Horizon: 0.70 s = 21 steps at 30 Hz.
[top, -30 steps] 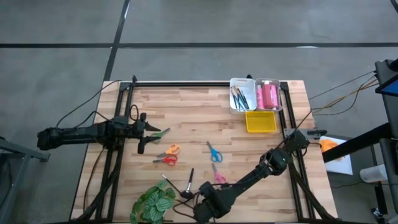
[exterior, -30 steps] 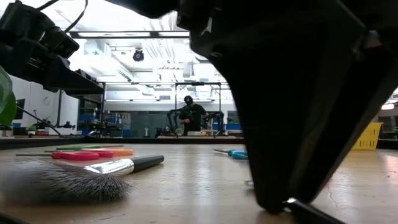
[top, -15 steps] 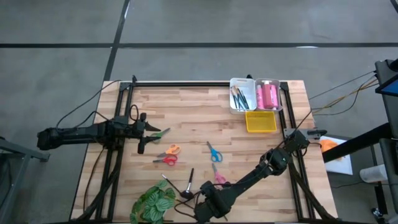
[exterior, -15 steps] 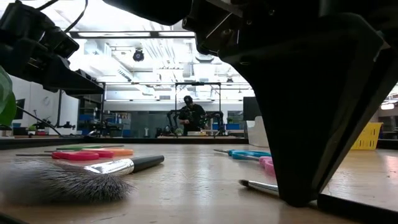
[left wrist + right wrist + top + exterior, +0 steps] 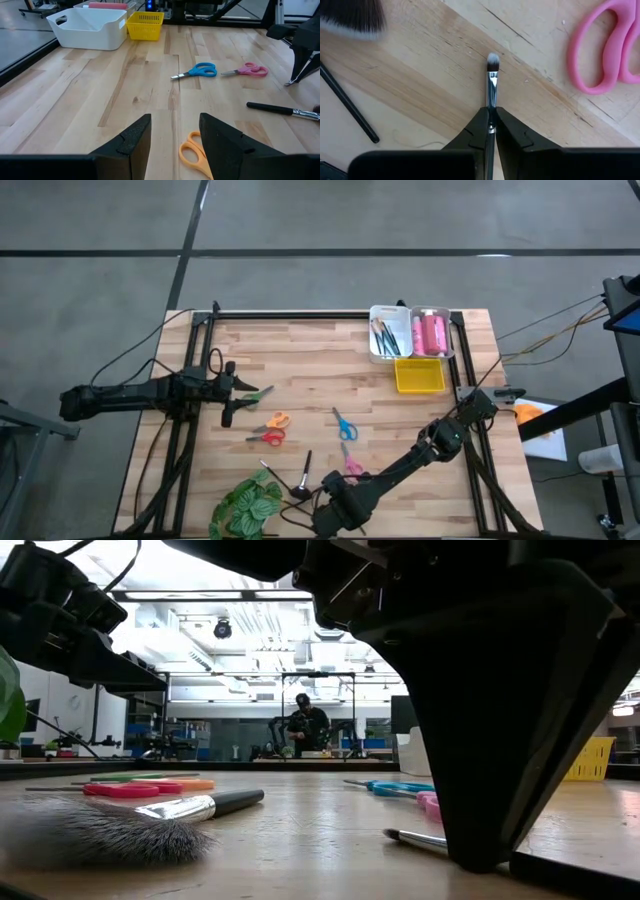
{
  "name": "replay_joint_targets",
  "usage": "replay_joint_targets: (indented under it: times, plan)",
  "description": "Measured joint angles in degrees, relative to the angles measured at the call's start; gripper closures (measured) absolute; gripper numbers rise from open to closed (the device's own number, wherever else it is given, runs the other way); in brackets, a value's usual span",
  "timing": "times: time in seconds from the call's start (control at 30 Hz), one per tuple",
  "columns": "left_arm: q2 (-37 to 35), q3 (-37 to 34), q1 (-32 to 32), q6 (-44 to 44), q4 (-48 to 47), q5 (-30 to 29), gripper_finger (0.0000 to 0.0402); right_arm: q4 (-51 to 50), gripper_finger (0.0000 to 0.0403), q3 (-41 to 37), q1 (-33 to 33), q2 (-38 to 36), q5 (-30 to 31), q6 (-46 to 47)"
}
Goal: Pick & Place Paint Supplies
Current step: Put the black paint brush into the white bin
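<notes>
My right gripper (image 5: 330,502) (image 5: 491,117) stands at the table's near edge, pointing down, shut on a thin silver-ferruled brush (image 5: 492,80). Pink scissors (image 5: 612,55) (image 5: 351,464) lie just beyond it. A fat-bristled brush (image 5: 304,476) (image 5: 130,820) and a thin black handle (image 5: 347,107) lie to its left. My left gripper (image 5: 234,392) (image 5: 175,135) hovers open over the left half, above the green scissors. Orange scissors, red scissors (image 5: 268,438) and blue scissors (image 5: 344,424) (image 5: 197,71) lie flat on the wood. My right gripper pinches the thin brush between its two fingers on the handle just behind the ferrule (image 5: 491,102), coming from above with the fingers pointing down. The bristle end (image 5: 493,60) (image 5: 400,835) sticks out past the fingertips, low over the table; whether it touches the wood I cannot tell.
At the far right stand two white bins, one with brushes (image 5: 388,332), one with pink tubes (image 5: 433,332), and a yellow basket (image 5: 420,375) in front of them. A green leafy plant (image 5: 245,508) sits at the near edge, left of my right gripper. A person stands far behind the table (image 5: 308,725).
In the low view my right gripper shifted a little toward the table's right during the first half second, uncovering the thin brush's tip and the blue and pink scissors behind it. Since then it has kept still.
</notes>
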Motion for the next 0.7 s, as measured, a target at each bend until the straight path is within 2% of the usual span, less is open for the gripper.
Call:
replay_joint_targets:
  times: [0.5, 0.7]
  plan:
    - [0.0, 0.0, 0.0, 0.0, 0.0, 0.0, 0.0232, -0.4, 0.0384, 0.9, -0.2, -3.2, 0.8, -1.5]
    - [0.0, 0.0, 0.0, 0.0, 0.0, 0.0, 0.0232, -2.0, 0.0384, 0.9, -0.3, -5.8, 4.8, -2.2]
